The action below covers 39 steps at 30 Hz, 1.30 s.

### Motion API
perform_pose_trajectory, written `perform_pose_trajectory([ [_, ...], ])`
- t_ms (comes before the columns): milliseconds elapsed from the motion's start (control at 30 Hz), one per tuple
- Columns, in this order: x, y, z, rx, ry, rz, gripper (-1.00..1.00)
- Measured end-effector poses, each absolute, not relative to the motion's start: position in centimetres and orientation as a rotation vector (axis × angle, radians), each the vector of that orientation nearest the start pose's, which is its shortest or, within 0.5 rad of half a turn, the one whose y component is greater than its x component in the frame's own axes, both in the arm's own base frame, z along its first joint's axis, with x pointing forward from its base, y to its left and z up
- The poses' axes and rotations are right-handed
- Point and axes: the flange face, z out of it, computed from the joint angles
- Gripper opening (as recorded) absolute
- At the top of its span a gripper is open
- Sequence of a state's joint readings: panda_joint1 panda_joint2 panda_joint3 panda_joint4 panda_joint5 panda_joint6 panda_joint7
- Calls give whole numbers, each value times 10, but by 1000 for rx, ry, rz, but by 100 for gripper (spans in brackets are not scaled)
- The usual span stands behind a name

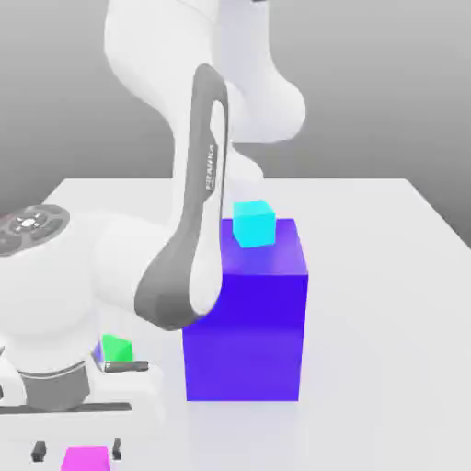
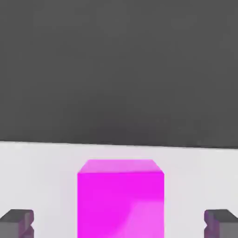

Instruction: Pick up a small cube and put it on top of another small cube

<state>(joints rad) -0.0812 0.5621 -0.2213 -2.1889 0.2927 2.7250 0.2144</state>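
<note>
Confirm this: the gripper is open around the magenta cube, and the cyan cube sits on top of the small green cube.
One thing is wrong. In the exterior view the cyan cube sits on the big blue-violet block, not on the green cube. The gripper is indeed open, a finger on each side of the magenta cube.

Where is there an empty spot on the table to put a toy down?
The white table is bare on the exterior view's right of the big blue block, and behind it toward the far edge. It is crowded at the exterior view's left, where the arm, green cube and pink cube sit.
</note>
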Motion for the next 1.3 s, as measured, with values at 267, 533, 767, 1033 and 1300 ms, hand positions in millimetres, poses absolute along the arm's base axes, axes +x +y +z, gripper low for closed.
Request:
perform_pose_trajectory([
  [267, 518, -179, 143, -2923, 1153, 0, -100],
  [533, 464, -201, 219, -2857, 1367, 1, -100],
  [767, 377, -214, 241, -2702, 1658, 3, -100],
  [1033, 321, -196, 227, -2574, 1792, -2, -100],
  [1300, 318, -195, 182, -2575, 1796, 0, 100],
])
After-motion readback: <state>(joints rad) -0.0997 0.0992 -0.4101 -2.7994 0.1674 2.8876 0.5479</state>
